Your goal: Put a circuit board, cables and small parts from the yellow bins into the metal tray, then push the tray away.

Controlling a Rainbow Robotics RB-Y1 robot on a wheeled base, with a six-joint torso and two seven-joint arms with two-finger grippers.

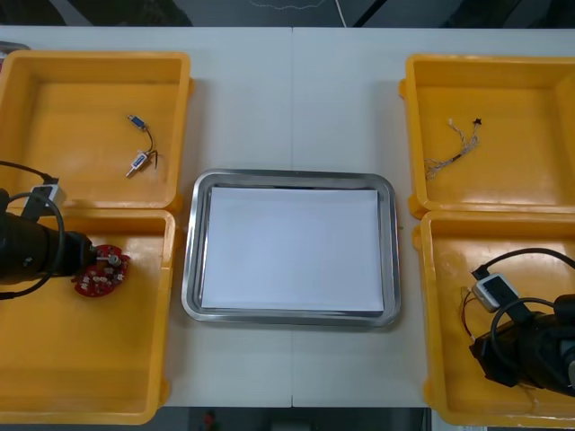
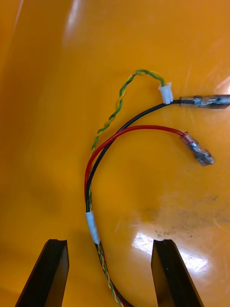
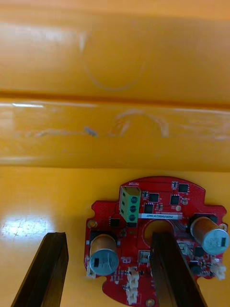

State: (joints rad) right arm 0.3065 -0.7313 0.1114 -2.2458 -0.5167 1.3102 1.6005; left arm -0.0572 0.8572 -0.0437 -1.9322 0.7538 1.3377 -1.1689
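The left hand [image 3: 108,273] hangs low in the near left yellow plastic bin [image 1: 90,359], its black fingers [image 3: 45,268] apart: one stands outside the round red circuit board [image 3: 148,216], the other over its middle. The right hand [image 2: 109,276], fingers likewise spread, straddles a bundle of red, black and twisted green-and-yellow cables [image 2: 92,225] on the near right yellow bin [image 1: 449,269]'s floor. Between both hands lies the white-lined shiny metal tray [image 1: 190,269].

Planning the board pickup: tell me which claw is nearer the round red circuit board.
Left. The left claw hangs open right over the round red circuit board in a yellow bin; the right claw is beyond the metal tray, above a coloured cable bundle.
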